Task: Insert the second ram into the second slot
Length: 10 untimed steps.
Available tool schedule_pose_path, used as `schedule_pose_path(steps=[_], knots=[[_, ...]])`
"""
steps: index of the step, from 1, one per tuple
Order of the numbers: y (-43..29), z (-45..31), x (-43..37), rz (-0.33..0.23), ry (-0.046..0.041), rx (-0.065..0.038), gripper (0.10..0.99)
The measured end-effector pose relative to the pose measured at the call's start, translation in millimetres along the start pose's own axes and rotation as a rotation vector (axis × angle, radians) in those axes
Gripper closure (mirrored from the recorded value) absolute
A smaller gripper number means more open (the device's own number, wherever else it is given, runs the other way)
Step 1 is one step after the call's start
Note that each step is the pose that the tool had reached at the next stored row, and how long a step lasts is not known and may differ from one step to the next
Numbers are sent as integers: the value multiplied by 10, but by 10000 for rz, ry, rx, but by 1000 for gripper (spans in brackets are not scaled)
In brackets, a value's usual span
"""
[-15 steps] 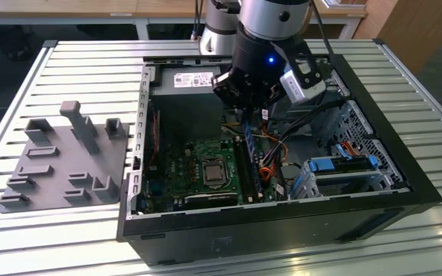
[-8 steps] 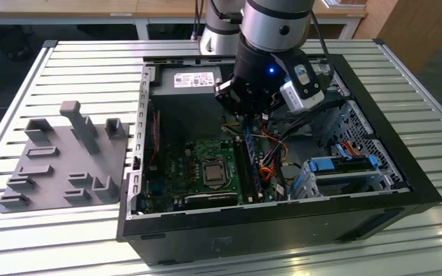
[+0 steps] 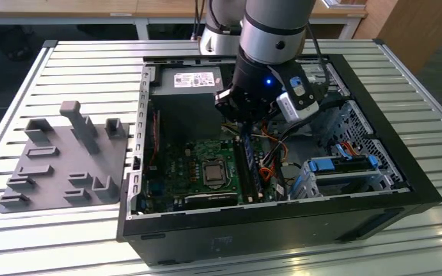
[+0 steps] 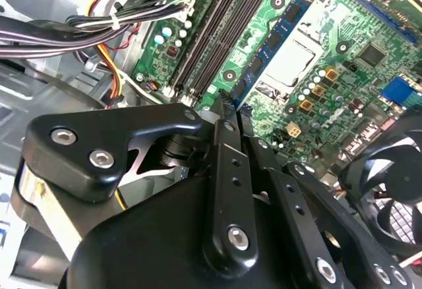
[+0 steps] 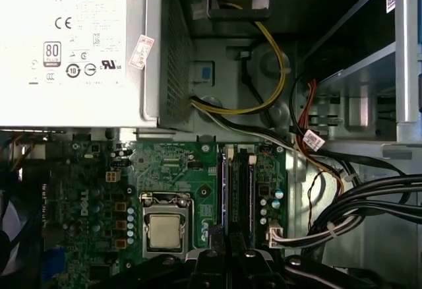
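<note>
Closest to the exterior camera is the slatted metal surface (image 3: 44, 247), and the black computer case (image 3: 282, 233) lies on it with its open side up. Just inside the near wall, on the exterior view's right, sits the drive cage (image 3: 344, 172) with its blue tabs. Next to that is the green motherboard (image 3: 179, 172), with the CPU socket (image 3: 213, 172) roughly in the middle.

Right beside the socket is the bank of memory slots (image 5: 247, 190). The second ram (image 4: 264, 48) stands on edge at the socket side of that bank, a dark blue board whose black chips show in the second wrist view. How deep it's seated, can't tell tbh.

The claw (image 4: 231, 104) is right at one end of the stick, fingers (image 4: 227, 170) pulled in tight on it with no gap showing between them. A bundle of black cables (image 5: 369, 196) runs past the slots on the side away from the socket.

Further back is the silver power supply (image 3: 194, 80), and the arm (image 3: 275, 34) hangs beside it, angled down into the case. Off on the exterior view's left, a gray fixture block (image 3: 67, 161) sits on the surface, well apart from the claw
</note>
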<state>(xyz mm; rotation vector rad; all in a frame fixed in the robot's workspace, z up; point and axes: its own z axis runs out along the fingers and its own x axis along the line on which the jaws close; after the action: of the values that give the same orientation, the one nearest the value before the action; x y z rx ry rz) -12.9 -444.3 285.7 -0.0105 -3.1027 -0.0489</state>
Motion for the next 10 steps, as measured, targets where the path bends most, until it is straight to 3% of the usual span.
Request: schedule_pose_path(steps=[10], knots=[[-18,27,-1,3,-1,-1,949]])
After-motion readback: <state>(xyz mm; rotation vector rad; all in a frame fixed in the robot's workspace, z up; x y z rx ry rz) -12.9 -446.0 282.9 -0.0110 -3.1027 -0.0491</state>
